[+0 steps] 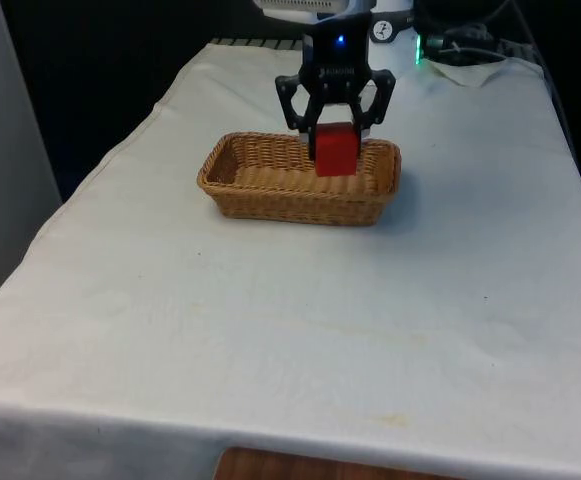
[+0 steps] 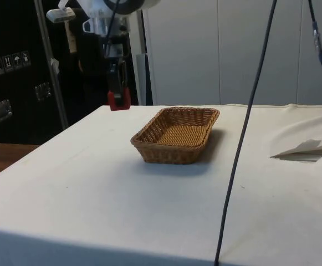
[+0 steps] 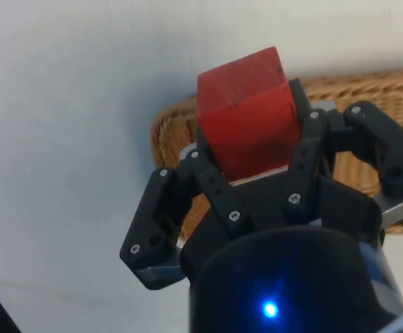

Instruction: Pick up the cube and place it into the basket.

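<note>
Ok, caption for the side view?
Fingers hold the red cube in the air, short of the wicker basket.

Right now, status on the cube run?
Gripper shut on red cube, held aloft. Wicker basket empty, cube not yet over it. Nothing in the way.

The gripper (image 1: 335, 128) hangs in open air above the table with the red cube (image 1: 335, 149) clamped between its fingers, and the side view shows clear space under the cube down to the white cloth (image 1: 290, 330). The only thing standing on the middle of the table is the wicker basket (image 1: 300, 180), whose raised woven rim (image 2: 174, 145) is the one barrier around its bare interior, open from above. Crumpled cloth and cables (image 1: 470, 60) lie at the far corner on the front view's right, well apart from the basket, while the near half of the cloth offers unobstructed room.
</note>
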You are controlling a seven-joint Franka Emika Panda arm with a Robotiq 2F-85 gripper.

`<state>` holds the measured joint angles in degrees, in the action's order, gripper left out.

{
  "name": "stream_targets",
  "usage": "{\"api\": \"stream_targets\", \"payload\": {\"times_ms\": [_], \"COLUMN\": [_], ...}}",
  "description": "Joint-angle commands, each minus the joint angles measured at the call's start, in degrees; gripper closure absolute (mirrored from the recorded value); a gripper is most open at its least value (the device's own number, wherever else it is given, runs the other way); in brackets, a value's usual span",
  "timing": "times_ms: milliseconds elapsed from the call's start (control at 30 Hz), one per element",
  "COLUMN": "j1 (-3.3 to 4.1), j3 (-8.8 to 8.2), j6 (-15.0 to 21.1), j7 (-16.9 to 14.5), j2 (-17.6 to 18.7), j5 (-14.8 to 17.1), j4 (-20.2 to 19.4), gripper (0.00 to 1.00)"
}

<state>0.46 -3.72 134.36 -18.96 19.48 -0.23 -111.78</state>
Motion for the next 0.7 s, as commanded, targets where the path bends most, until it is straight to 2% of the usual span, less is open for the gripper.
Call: {"api": "stream_targets", "payload": {"times_ms": [0,100,133,333,367,400,667], "j1": [0.11,0.0,0.11,0.06,0.0,0.06,0.0], "j3": [-0.23,-0.06,-0.23,-0.29,-0.11,-0.29,-0.52], "j6": [1.1,0.7,1.8,2.8,1.9,3.1,4.2], "j7": [0.2,-0.1,0.1,-0.1,-0.3,-0.1,-0.5], "j2": [-1.3,-2.1,-3.3,-6.1,-5.6,-7.1,-11.0], "j5": [-0.6,-0.1,-0.7,-0.9,-0.2,-0.9,-0.9], "j4": [-1.8,-2.9,-4.5,-8.5,-7.7,-9.9,-15.2], "gripper": [1.0,1.0,1.0,1.0,1.0,1.0,1.0]}}
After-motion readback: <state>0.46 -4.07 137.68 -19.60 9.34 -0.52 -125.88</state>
